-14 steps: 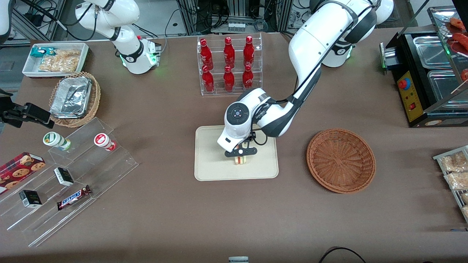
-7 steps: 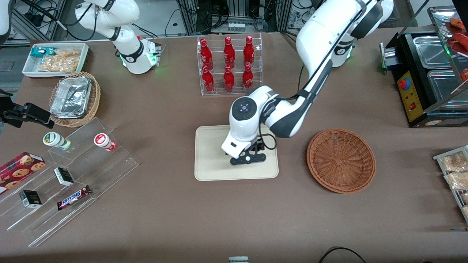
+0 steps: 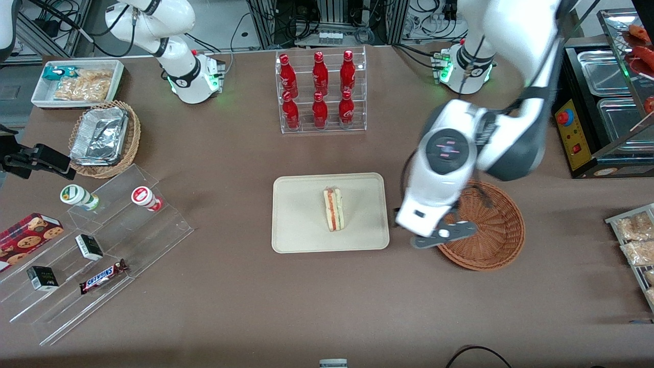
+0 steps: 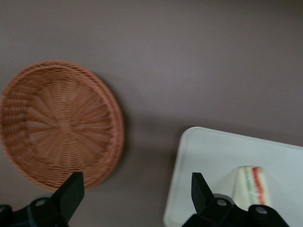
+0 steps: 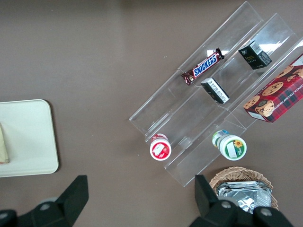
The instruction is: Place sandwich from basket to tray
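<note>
Resting on tray (image 3: 296, 225), sandwich (image 3: 333, 209) lies apart from open gripper (image 3: 443, 234).

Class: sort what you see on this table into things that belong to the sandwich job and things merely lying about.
Job: sandwich on the tray; basket, nothing in it; gripper, open above the basket's rim.

Lying about: red bottles, Snickers bar, cookie box.
</note>
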Controlling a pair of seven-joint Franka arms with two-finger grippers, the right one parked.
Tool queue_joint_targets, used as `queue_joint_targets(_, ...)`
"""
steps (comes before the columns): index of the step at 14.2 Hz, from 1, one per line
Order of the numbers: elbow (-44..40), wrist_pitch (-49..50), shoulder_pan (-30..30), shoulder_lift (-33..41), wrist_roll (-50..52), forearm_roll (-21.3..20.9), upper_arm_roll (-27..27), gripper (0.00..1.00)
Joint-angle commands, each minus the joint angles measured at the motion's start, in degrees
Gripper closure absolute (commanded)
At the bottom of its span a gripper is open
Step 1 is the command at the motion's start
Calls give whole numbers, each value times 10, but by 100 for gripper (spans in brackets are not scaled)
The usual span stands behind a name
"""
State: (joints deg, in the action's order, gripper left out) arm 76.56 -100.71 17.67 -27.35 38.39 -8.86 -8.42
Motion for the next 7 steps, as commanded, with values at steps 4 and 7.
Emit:
queue_joint_targets(4, 36, 124, -129, 95, -189, 68, -5, 0)
queue_joint_targets(7, 31, 196, -170, 134, -237, 87, -4, 0)
